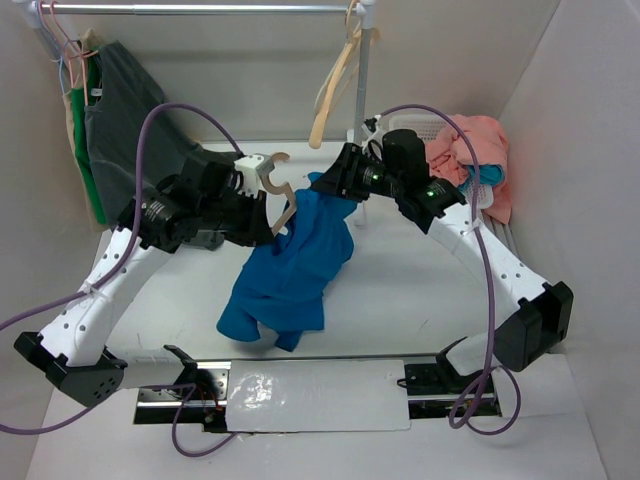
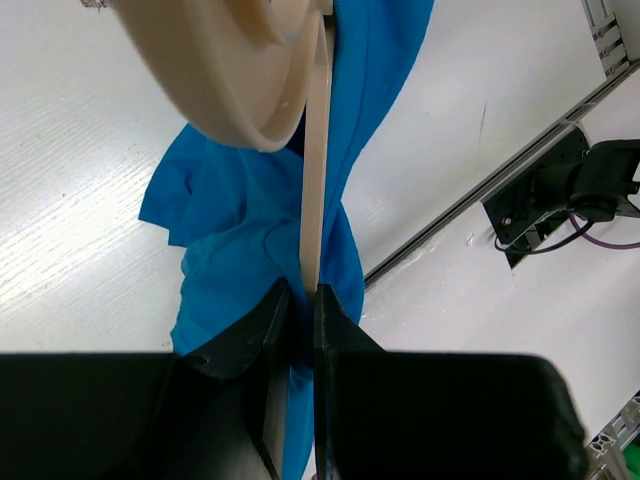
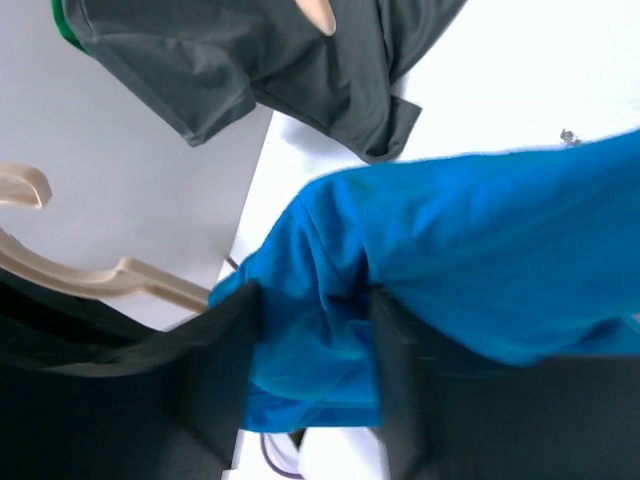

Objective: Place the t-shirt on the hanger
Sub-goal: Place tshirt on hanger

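The royal-blue t-shirt (image 1: 290,265) hangs bunched from mid-air down to the table. The brownish-tan hanger (image 1: 284,212) rises at the shirt's left edge, its hook on top. My left gripper (image 1: 268,222) is shut on the hanger's thin bar (image 2: 314,180), and blue cloth (image 2: 230,220) hangs on both sides of my left gripper (image 2: 304,292). My right gripper (image 1: 335,182) is at the shirt's top right. In the right wrist view its jaws (image 3: 312,300) stand apart with a bunch of t-shirt (image 3: 470,240) between them; the hanger (image 3: 100,275) shows to the left.
A dark grey shirt (image 1: 125,110) and thin wire hangers (image 1: 65,45) hang from the rail (image 1: 200,9) at the back left. A pale cream hanger (image 1: 335,85) hangs near the rail's right post. Salmon-pink cloth (image 1: 470,150) lies in a basket at the back right.
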Motion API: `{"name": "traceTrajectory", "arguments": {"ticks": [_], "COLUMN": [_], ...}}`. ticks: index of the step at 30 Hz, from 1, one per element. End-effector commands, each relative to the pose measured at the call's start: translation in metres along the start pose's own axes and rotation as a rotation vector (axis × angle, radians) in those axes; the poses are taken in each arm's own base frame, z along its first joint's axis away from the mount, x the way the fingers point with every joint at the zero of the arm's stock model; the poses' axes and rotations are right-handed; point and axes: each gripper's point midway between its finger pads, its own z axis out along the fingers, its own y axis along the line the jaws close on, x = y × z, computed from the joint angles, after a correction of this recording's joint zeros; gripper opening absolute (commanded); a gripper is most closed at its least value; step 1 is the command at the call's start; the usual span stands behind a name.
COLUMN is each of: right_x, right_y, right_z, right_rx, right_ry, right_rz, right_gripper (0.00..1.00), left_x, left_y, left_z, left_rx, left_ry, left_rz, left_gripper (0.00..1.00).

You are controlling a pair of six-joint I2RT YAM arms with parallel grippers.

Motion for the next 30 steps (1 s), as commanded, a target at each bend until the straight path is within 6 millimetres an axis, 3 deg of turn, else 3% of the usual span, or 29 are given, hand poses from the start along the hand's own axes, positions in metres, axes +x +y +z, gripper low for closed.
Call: {"name": "traceTrajectory", "arguments": {"ticks": [1,6,11,17,21,24,27,28,30], "right_x": [-0.002,0.0,-0.015,-0.078,-0.092,-0.077,-0.053,-0.048,-0.035], "right_y": [0.011,0.006,0.003,0.015,0.017,0.02,0.005,0.002,-0.008], "right_z": [-0.013,-0.011,-0.02,-0.06,-0.069,-0.064,-0.049,-0.047,-0.042], "right_rx": [-0.02,-0.006,0.043,0.075,0.084,0.039,0.023,0.018,0.032], "right_ry": [-0.024,-0.022,-0.087,-0.281,-0.32,-0.252,-0.166,-0.151,-0.096], "right_rz": [-0.032,-0.018,-0.019,-0.064,-0.075,-0.065,-0.017,-0.014,-0.019], "right_gripper": [0.49,0.0,0.0,0.0,0.0,0.0,0.0,0.04,0.39], "left_x": [-0.024,-0.024,-0.025,-0.015,-0.014,-0.017,-0.024,-0.025,-0.032], "left_y": [-0.01,-0.009,0.0,0.011,0.008,0.005,0.0,0.003,-0.001], "left_z": [-0.016,-0.016,-0.019,-0.025,-0.03,-0.033,-0.04,-0.04,-0.051], "left_rx": [0.032,0.029,-0.014,-0.051,-0.023,-0.01,0.0,-0.02,-0.02], "left_ry": [-0.094,-0.095,-0.099,-0.058,-0.051,-0.069,-0.116,-0.121,-0.162], "left_rz": [0.032,0.032,0.032,0.075,0.095,0.101,0.089,0.074,0.075], "left_gripper": [0.0,0.0,0.0,0.0,0.0,0.0,0.0,0.0,0.0]}}
